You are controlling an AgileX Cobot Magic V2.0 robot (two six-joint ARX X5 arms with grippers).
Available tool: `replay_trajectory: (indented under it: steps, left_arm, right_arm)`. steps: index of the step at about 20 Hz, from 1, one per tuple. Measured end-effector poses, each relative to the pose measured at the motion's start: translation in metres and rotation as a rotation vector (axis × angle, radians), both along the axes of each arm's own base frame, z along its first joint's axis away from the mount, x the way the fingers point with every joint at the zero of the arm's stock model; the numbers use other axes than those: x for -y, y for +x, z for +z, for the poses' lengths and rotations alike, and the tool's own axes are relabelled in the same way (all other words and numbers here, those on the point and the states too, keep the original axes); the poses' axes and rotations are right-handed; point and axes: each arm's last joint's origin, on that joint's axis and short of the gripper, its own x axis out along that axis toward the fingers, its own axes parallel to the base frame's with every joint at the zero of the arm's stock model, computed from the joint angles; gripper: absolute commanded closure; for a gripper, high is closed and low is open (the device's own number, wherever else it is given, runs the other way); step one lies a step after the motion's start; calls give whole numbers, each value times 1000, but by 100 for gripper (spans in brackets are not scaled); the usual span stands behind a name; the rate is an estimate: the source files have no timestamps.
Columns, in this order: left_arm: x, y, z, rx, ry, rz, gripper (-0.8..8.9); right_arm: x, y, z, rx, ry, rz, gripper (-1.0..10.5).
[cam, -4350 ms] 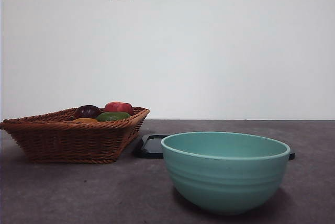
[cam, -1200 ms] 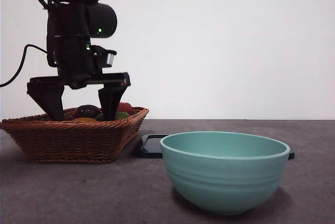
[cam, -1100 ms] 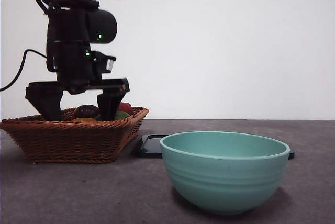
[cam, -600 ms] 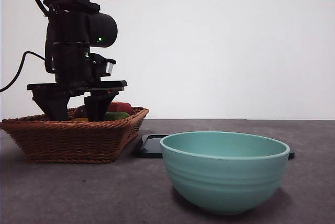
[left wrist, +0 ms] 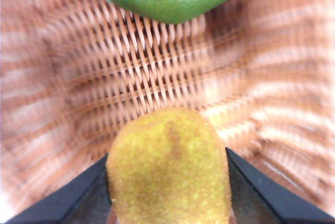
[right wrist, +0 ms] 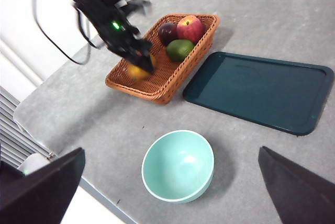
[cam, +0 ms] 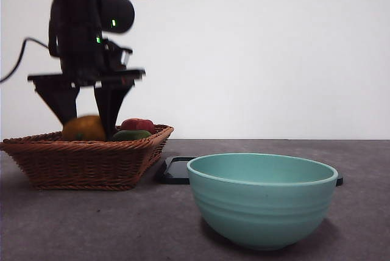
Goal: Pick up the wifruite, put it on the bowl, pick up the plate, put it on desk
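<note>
Above the basket point(cam: 85, 160), left gripper point(cam: 85, 128) fingers, now clamped on the wifruite point(cam: 83, 128), have risen.

Your left claw point(cam: 85, 128) is matte black, with two flat wedge-shaped jaws tapering downward from a wide crossbar. Above it sits a boxy black wrist housing with small green lights, and a thin black cable loops off beside it.

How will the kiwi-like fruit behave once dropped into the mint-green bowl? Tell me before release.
The kiwi-like fruit is oval, so it will likely roll down the curved inside of the mint-green bowl and settle at the bottom. Its matte, fuzzy skin suggests little slip in the left gripper. It looks light for the bowl.
</note>
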Motion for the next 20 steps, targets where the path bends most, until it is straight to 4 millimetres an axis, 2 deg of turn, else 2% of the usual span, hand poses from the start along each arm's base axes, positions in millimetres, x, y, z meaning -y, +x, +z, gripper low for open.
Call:
replay_trajectory:
  steps: [4,8,12,20]
  left_arm:
    - [-4,-33,60,140,-68,-14,574]
    - [-2,-74,101,216,-126,-44,574]
    - [20,-108,116,225,-166,-130,574]
    - [77,-161,117,198,-240,-319,574]
  right_arm:
    - [1,-8,9,19,-14,0,304]
    - [4,-22,16,5,-52,-16,304]
    - [6,-32,21,-7,-60,-13,304]
    - [6,-38,21,-36,-68,-10,304]
